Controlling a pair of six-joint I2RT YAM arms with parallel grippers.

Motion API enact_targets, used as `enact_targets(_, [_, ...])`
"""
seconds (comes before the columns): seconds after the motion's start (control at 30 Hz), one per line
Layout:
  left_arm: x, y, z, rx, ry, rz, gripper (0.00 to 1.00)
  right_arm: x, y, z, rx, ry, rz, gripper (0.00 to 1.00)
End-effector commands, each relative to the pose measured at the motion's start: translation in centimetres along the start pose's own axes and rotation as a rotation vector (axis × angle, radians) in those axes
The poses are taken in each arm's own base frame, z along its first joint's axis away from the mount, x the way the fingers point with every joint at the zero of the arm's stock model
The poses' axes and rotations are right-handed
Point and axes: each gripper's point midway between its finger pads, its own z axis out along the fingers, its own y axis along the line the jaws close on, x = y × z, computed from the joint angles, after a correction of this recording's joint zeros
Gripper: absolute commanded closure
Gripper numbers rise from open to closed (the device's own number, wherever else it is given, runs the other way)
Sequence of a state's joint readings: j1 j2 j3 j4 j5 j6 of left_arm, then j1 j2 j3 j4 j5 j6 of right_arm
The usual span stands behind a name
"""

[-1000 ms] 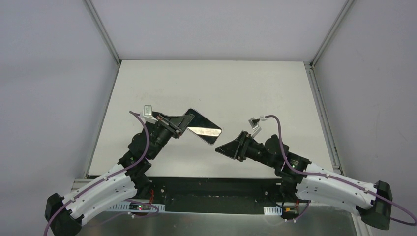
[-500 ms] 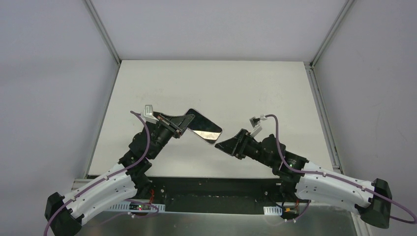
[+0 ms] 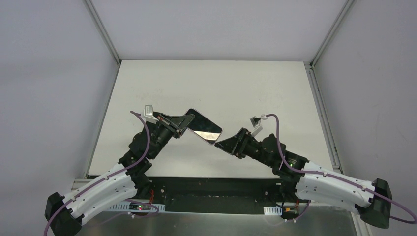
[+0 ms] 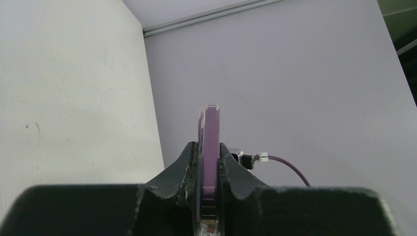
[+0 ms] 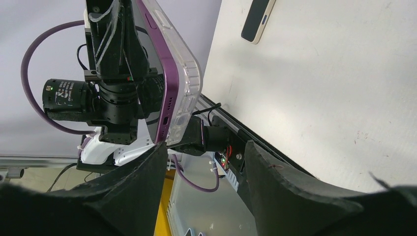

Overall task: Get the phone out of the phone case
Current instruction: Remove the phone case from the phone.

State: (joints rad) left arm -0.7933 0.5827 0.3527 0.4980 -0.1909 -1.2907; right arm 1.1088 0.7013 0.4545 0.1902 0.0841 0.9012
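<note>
Left gripper: I read it as clamped tight on the phone. In the left wrist view the two black fingers press on either face of the handset, with its thin edge standing upright between them.
Phone: held off the table, tilted, its glossy dark face turned up toward the overhead camera. One end sits in the left claw and the other end points toward the right arm.
Phone case: clear shell, on the handset. From the right wrist I see it behind the purple body. The bottom edge with its port and grille holes faces that camera.
Seating: the purple frame stands out of the clear shell at the free end, with the shell behind it.
Right gripper: jaws stand apart with nothing between them. In its own camera the two dark fingers frame an empty gap and the cased phone sits beyond it, up and to the left.
Position of right claw: high over the near half of the table, tips just beside the free end of the phone.
Contact: from overhead I cannot tell whether the right tips touch the case or stop just short. The wrist view suggests a small gap.
Table: white and matt, beneath both claws.
</note>
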Motion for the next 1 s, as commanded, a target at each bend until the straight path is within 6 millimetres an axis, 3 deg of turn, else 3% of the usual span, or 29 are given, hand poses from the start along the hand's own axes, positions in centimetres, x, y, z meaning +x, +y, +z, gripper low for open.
enact_targets(0.0, [-1.0, -6.1, -0.5, 0.182, -0.013, -0.064, 1.0, -1.3, 2.5, -0.1, -0.058, -0.047, 0.025, 0.39])
enact_targets(0.33, [-0.1, -5.9, -0.4, 0.178, 0.03, -0.059, 1.0, -1.4, 2.3, 0.6, -0.037, -0.048, 0.054, 0.41])
enact_targets(0.73, [0.0, -6.9, -0.8, 0.207, 0.041, -0.06, 1.0, -1.1, 0.2, 1.8, 0.054, -0.048, 0.113, 0.44])
enact_targets(0.97, [-0.7, -6.2, -1.2, 0.203, 0.003, -0.05, 1.0, -1.2, 1.2, 0.1, 0.007, -0.037, 0.019, 0.39])
